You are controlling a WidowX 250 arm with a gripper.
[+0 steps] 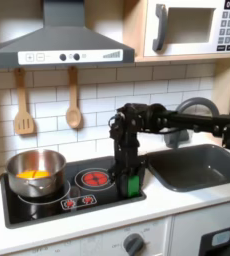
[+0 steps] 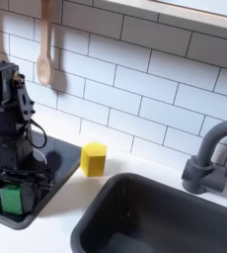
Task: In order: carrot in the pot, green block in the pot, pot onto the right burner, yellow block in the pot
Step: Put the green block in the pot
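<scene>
Step in hand, as judged: the second one, getting the green block into the pot. The carrot already lies inside the pot as an orange mass; the pot stands on the burner at the first exterior view's left.

Tool is lowered over the green block at the cooktop's front corner, at the first exterior view's right. In the second exterior view the fingers stand either side of the cube, close against it; whether they have clamped it cannot be told, and the block appears to sit on the cooktop.

Right burner is bare, red rings exposed, just beside the arm. Yellow block rests on the counter between cooktop and sink, well apart from the pot.

Next move calls for a firm pinch on the cube, a lift high enough to pass the pot's rim, travel across the cooktop, and release above the carrot.

Materials: pot is polished steel, round, low straight walls. The green block is a plain matt cube with square edges, easy for flat fingers. Cooktop is smooth black; counter pale and smooth
</scene>
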